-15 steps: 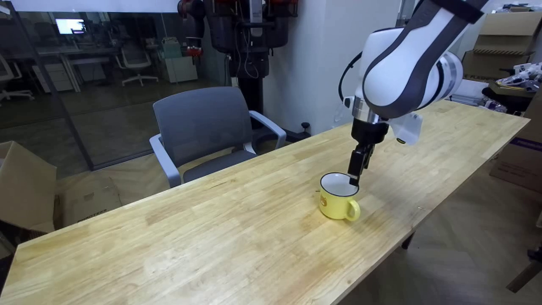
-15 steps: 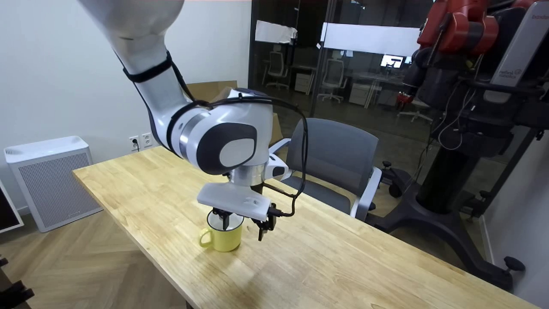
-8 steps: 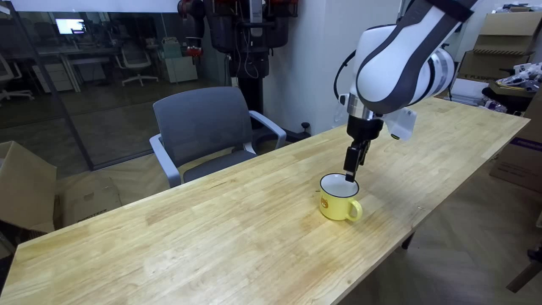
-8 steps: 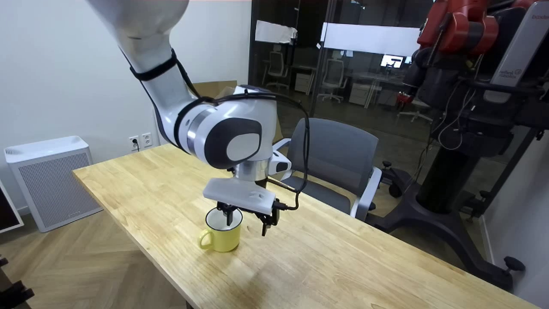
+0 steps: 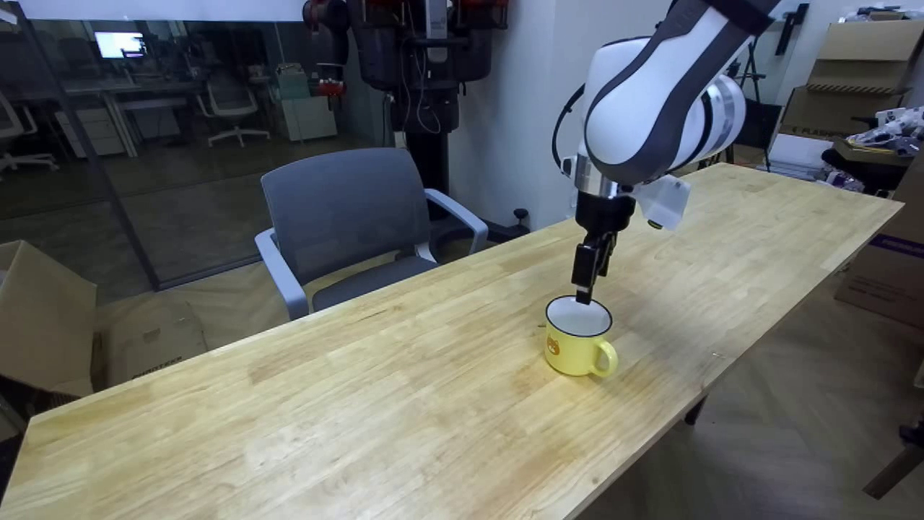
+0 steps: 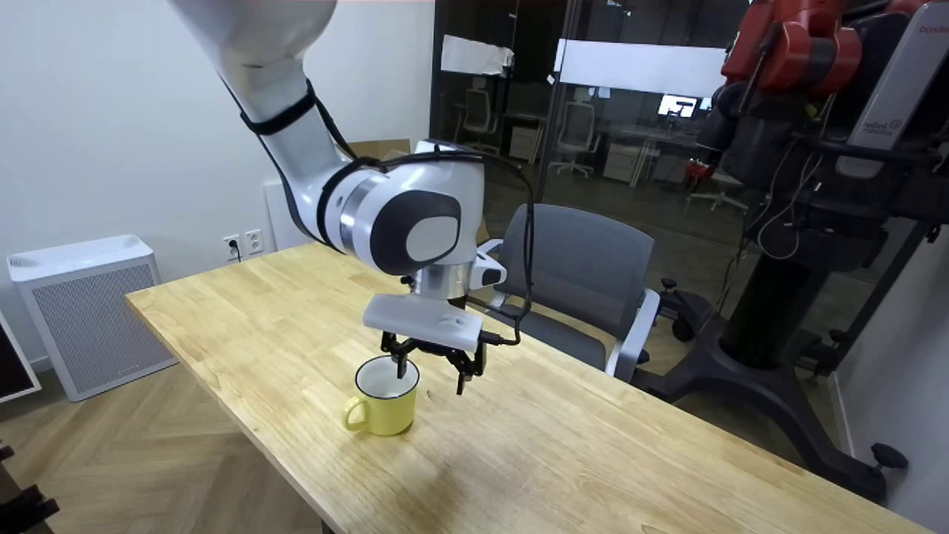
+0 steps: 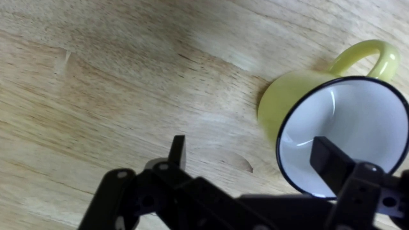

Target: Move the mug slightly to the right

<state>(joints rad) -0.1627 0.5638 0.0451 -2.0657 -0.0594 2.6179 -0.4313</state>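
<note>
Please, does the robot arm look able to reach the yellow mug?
Likely yes: the end effector stands open, in the wrist view one finger overlaps the opening of the mug, and nothing visible blocks the way.

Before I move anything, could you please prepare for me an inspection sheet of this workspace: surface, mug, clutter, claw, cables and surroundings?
Surface: light wooden table, streaked grain.
Mug: yellow, upright on the table; white inside, dark rim, side handle.
Clutter: cardboard boxes, off the table, in an exterior view.
Claw: open; one finger over or inside the mug's mouth, the other outside it; contact cannot be told.
Cables: black cable loops from the arm down to the white housing above the claw.
Surroundings: grey chair at the table's long side; red-and-black robot near it.
</note>
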